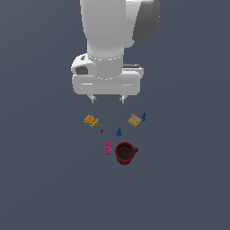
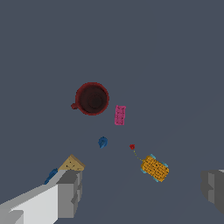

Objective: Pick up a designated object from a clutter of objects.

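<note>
**Gripper open above the clutter; orange waffle-grid piece not yet grasped.**

The gripper (image 1: 107, 98) hangs over the clutter with its fingers (image 2: 70, 192) spread wide and nothing between them. The orange waffle-grid piece (image 1: 91, 120) lies flat on the surface at the exterior view's left of the group, its thin string (image 2: 137, 154) running to a tiny red bit (image 1: 102, 131). The tan square (image 1: 134, 120) and a blue bit (image 1: 143, 117) lie at the exterior view's right; a second blue bit (image 1: 118, 132), the pink block (image 1: 108, 147) and the dark red mug (image 1: 125, 152) lie near the middle. Risk: the target is thin and flat, so a shallow descent would likely close above it, and an off-centre one could push it aside. The string could also snag or drag under a finger.
</note>
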`<act>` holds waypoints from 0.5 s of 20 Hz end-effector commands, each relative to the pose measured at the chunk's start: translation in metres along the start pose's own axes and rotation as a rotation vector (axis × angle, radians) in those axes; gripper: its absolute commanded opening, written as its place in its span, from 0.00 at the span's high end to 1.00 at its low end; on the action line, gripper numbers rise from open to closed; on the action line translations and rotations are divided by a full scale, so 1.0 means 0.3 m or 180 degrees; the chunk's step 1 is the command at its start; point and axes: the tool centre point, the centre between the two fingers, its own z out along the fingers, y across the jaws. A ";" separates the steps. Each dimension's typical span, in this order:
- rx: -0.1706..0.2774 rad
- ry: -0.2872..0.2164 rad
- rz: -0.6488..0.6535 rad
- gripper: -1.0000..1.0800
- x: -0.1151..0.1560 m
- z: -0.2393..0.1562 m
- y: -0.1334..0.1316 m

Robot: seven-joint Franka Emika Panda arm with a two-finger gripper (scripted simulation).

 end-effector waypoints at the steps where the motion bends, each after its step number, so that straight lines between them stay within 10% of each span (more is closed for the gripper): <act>1: 0.0000 0.0000 0.0000 0.04 0.000 0.000 0.000; 10: 0.0081 -0.0011 -0.0039 0.04 -0.015 -0.017 -0.092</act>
